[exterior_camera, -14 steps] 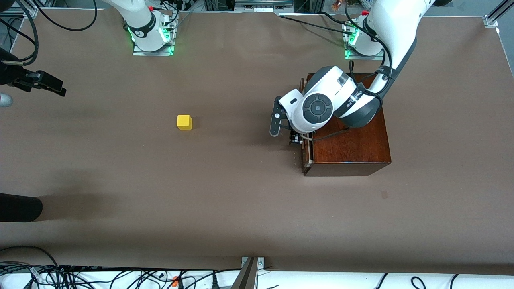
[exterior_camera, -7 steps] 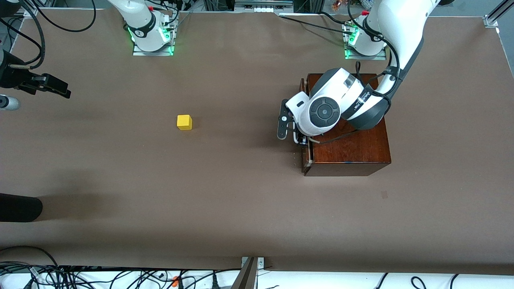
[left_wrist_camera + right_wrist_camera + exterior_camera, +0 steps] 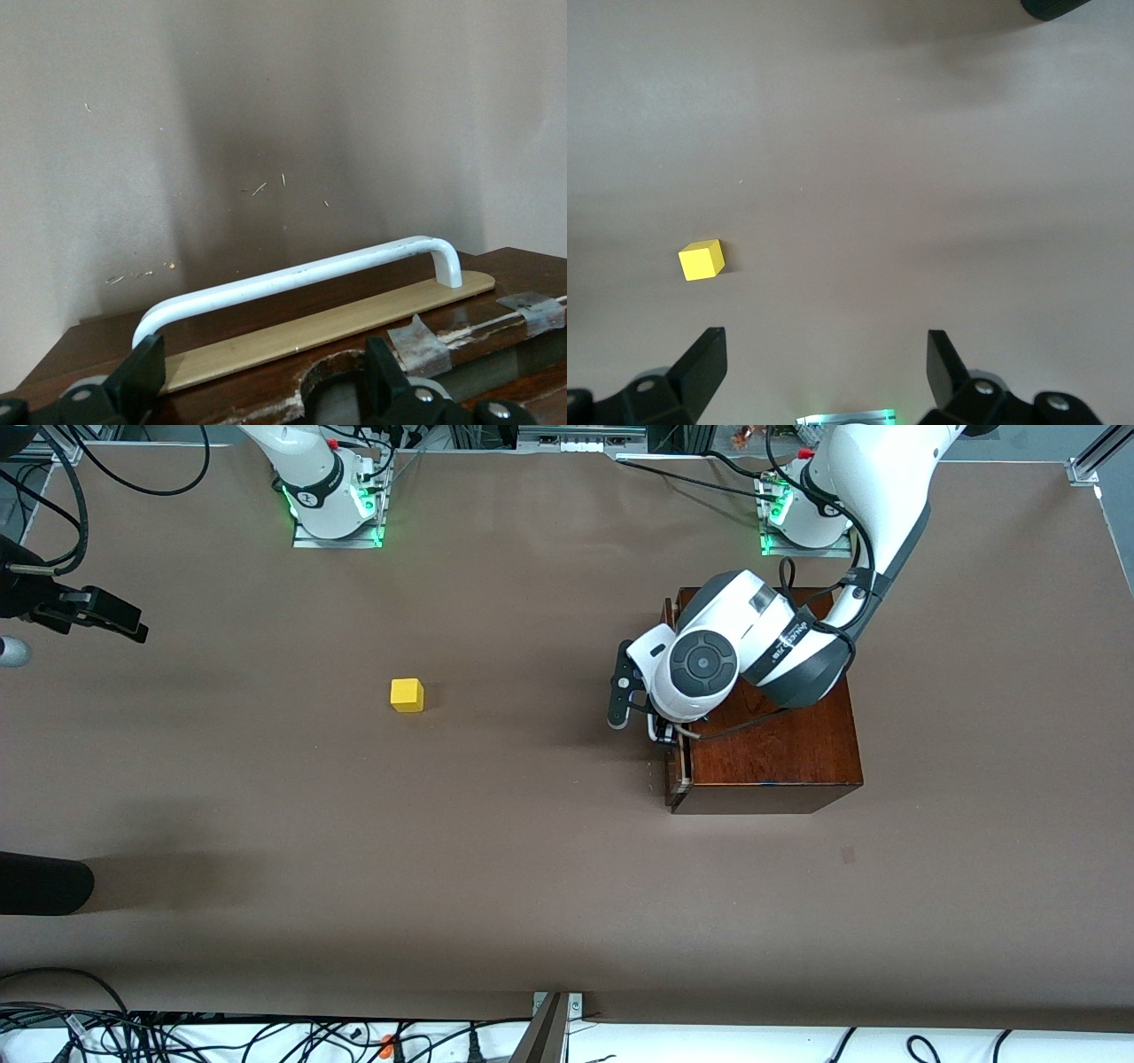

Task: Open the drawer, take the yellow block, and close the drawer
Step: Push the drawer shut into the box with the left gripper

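The drawer (image 3: pixel 678 757) sits nearly shut in the mahogany box (image 3: pixel 771 731). The left gripper (image 3: pixel 257 390) hovers at its white handle (image 3: pixel 301 274), fingers apart. The yellow block (image 3: pixel 407 694) lies on the bench (image 3: pixel 532 868), well apart from the box toward the right arm's end; the right gripper (image 3: pixel 824 372) waits there, fingers apart

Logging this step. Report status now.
Left gripper open at drawer handle. Right gripper open, waiting. Yellow block out on table. Nothing in the way.
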